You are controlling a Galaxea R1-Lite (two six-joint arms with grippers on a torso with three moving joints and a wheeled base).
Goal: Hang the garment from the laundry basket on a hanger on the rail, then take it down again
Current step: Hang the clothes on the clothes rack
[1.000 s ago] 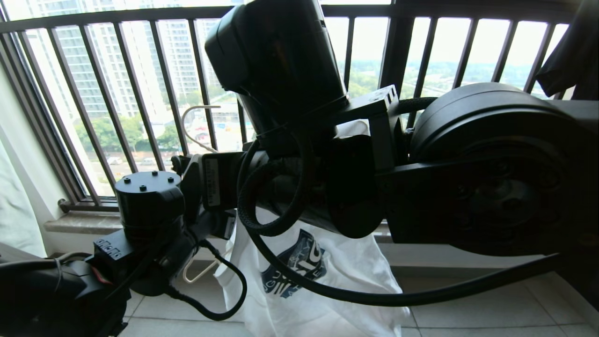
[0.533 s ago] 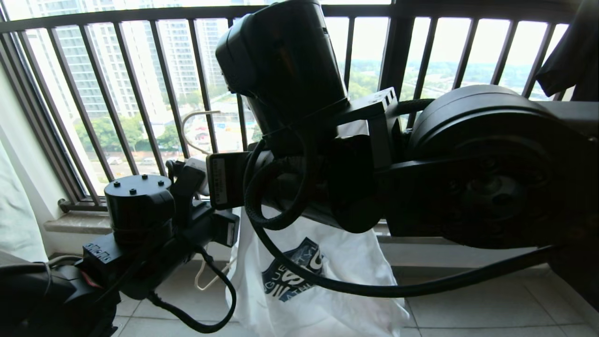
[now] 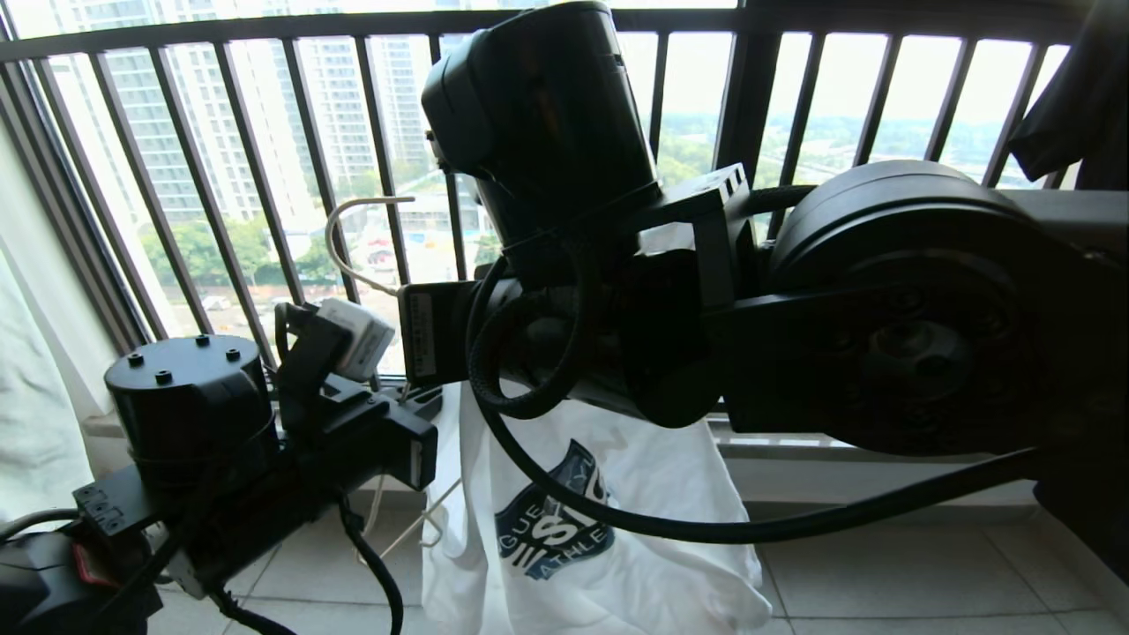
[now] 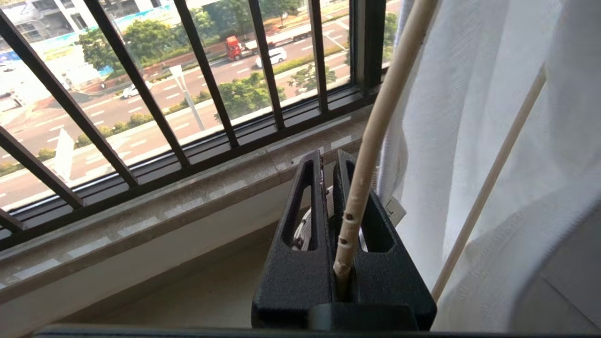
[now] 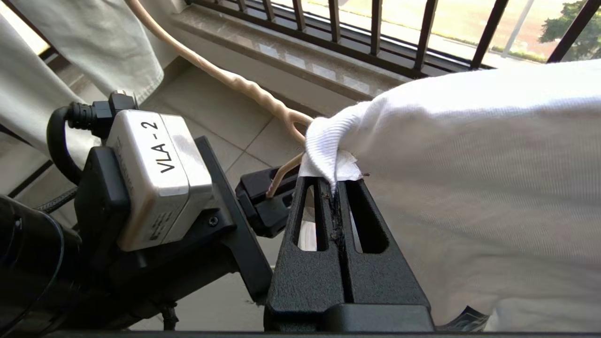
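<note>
The garment [image 3: 617, 564], a white T-shirt with a blue chest logo, hangs in front of me below my right arm. Its ribbed collar is pinched in my right gripper [image 5: 331, 183], which is shut on it. The hanger [image 4: 375, 126], thin cream wire, runs along the cloth. My left gripper [image 4: 328, 162] is shut on its wire just beside the right gripper. In the head view the hanger's hook [image 3: 340, 234] curves up before the bars, and the right gripper's fingers are hidden by the arm. The laundry basket and the rail are out of view.
A black railing of vertical bars [image 3: 265, 176] and a stone sill [image 4: 164, 202] close off the far side. Tiled floor [image 3: 882, 573] lies below. A dark garment [image 3: 1076, 88] hangs at the top right, pale cloth [image 3: 35, 397] at the left.
My left arm has swung to the left and its wrist has turned, bringing its white camera box into sight. The hanger's hook has shifted left. The right arm has shifted a little to the right.
</note>
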